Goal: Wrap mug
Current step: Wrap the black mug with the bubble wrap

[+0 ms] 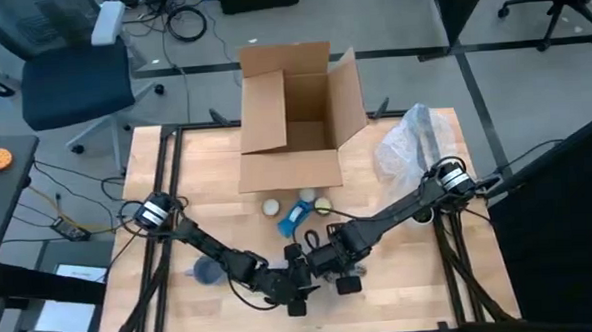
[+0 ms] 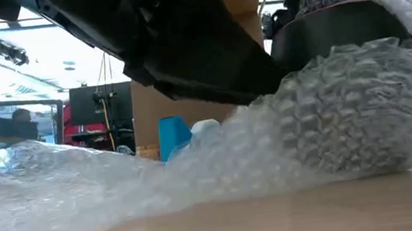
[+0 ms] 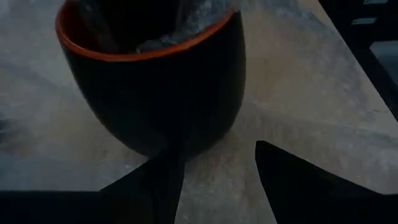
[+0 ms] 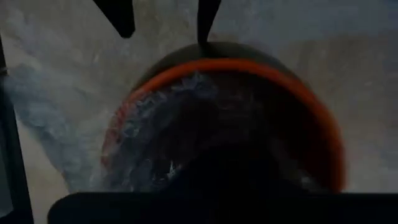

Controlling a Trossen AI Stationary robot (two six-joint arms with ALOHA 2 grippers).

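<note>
The mug (image 3: 158,87), black with an orange rim, sits on a sheet of bubble wrap (image 3: 298,93) on the tabletop (image 1: 402,301), near the front edge and well in front of the open cardboard box (image 1: 292,116). Some wrap is tucked inside the mug's mouth, and in the low view a bulge of wrap rises against its side.

The left gripper (image 3: 214,180) is just beside the mug, on the side away from the box; its fingers (image 3: 292,180) are spread apart, one touching the mug's wall, the other free over the wrap. The right gripper (image 1: 332,264) is right at the mug on the box side, reaching into its mouth; whether its fingers are open or closed I cannot tell.

Between the mug and the box lie a blue object (image 1: 296,216) and two pale balls (image 1: 271,207). A crumpled clear bag (image 1: 410,146) lies to the right of the box.
</note>
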